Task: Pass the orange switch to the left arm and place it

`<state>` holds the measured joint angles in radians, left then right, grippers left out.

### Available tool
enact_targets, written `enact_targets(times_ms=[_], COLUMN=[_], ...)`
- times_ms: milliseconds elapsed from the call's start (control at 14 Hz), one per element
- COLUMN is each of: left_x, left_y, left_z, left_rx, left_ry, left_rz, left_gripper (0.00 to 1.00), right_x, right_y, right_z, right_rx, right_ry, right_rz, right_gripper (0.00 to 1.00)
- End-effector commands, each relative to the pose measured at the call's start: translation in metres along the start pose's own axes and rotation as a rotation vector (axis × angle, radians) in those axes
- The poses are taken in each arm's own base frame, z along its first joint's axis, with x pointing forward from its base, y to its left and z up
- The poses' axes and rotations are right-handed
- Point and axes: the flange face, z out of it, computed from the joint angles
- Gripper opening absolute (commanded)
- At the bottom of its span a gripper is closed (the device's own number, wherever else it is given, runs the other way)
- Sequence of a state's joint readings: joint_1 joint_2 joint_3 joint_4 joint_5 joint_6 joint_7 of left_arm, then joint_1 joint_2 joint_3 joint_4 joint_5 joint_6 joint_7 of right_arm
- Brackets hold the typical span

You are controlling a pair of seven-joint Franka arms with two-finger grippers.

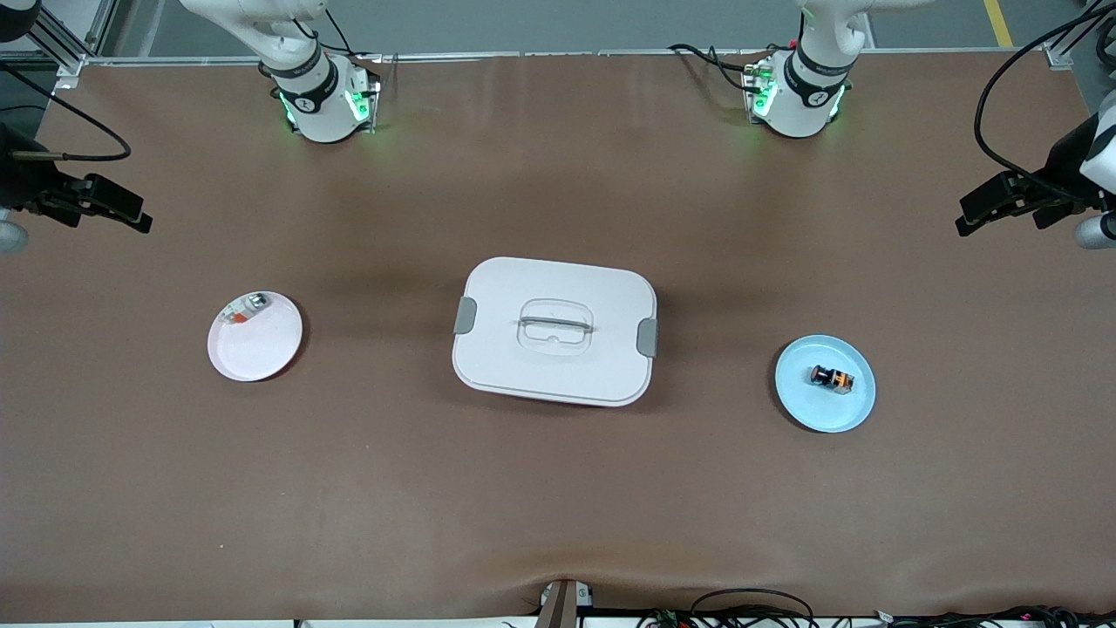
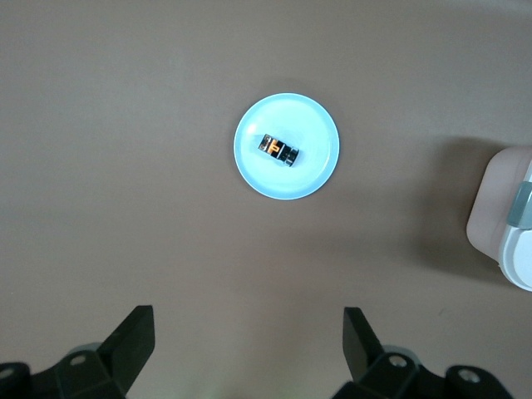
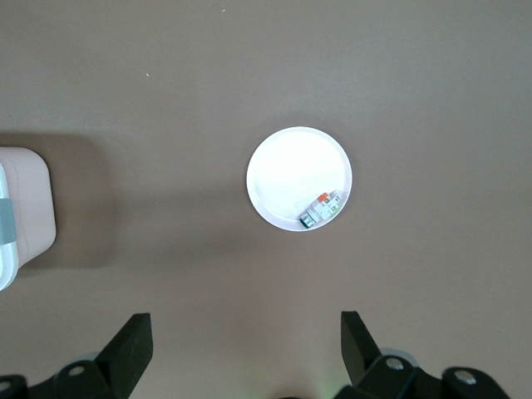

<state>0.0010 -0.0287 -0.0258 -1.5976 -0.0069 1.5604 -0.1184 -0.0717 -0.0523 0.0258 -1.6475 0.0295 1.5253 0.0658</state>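
The orange switch (image 1: 831,378), a tiny clear and silver block with an orange-red part, lies on a pale plate toward the right arm's end of the table. In the left wrist view a black item with orange marks sits far below my left gripper (image 2: 249,320), which is open and holds nothing. That left gripper (image 1: 1003,209) hangs high over the table's end. My right gripper (image 1: 100,209) hangs high over the right arm's end, open and empty (image 3: 247,326). The white lidded box (image 1: 554,331) stands mid-table between the two plates.
The pale plate (image 1: 257,349) toward the right arm's end holds the switch, a small clear and silver item (image 1: 244,308) with a red spot (image 3: 321,209). The box's corner (image 2: 507,224) shows in the left wrist view, its other end (image 3: 21,216) in the right. Brown tabletop surrounds everything.
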Motion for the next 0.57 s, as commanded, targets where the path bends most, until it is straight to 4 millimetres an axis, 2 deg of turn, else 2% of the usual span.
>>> enact_targets(times_ms=[0, 501], left_x=[0.0019, 0.0012], left_y=[-0.0019, 0.0056], left_z=[0.0023, -0.002], left_rx=[-0.005, -0.013], left_ry=[-0.012, -0.004], left_rz=[0.014, 0.028], left_gripper=[1.0, 1.0], right_x=[0.0016, 0.0016], right_y=[-0.0016, -0.0016], right_z=[-0.0037, -0.0029], right_rx=[0.014, 0.014], right_ry=[0.005, 0.003], right_rz=[-0.007, -0.01], right_gripper=[1.0, 1.0])
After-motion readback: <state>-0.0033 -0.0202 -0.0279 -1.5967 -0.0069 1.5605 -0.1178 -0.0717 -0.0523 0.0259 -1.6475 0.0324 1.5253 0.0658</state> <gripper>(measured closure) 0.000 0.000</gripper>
